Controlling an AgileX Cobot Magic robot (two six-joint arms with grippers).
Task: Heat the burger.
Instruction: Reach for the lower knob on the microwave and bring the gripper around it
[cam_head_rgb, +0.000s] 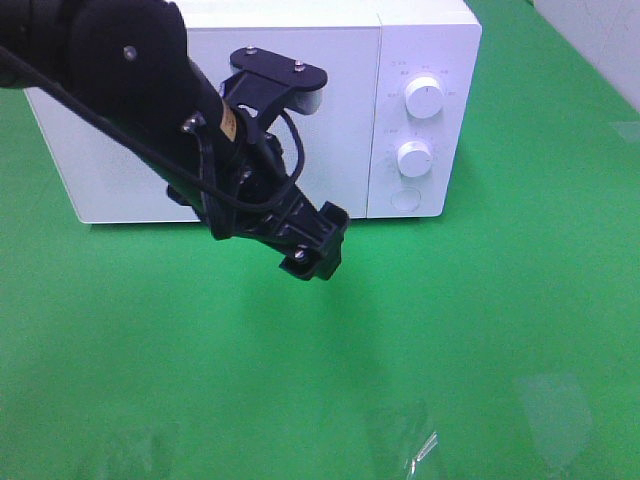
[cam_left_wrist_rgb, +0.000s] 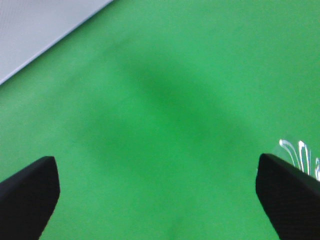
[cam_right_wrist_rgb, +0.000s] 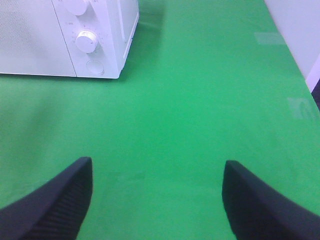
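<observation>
Green cloth covers the bench (cam_head_rgb: 500, 330) from near edge to far edge.

1. Near edge: a scrap of clear film (cam_head_rgb: 425, 452) lies on the cloth, right of centre and close to the near edge.

2. Right claw (cam_right_wrist_rgb: 157, 165): its fingers (cam_right_wrist_rgb: 55, 200) are spread wide. Only bare cloth shows between them. The claw hangs above the right part of the bench and faces the far edge.

3. Left claw (cam_head_rgb: 318, 252): it hangs over the middle of the bench, clear of the cloth, just in front of the microwave (cam_head_rgb: 440, 40). It points down and toward the near right. In the wrist view its fingers (cam_left_wrist_rgb: 30, 195) stand far apart, with nothing pinched. A soft shadow lies on the cloth between them. The left arm (cam_head_rgb: 110, 70) reaches in from the far left corner and crosses in front of the door (cam_head_rgb: 345, 150).

4. Far edge: the white microwave stands along the far edge, from the left part to just past centre. The door is closed. The control panel is on its right side and carries an upper knob (cam_head_rgb: 425, 98), a lower knob (cam_head_rgb: 414, 158) directly below it, and a round button (cam_head_rgb: 405, 199) lowest.

5. Burger: it is not visible in any view, so its position cannot be told.
</observation>
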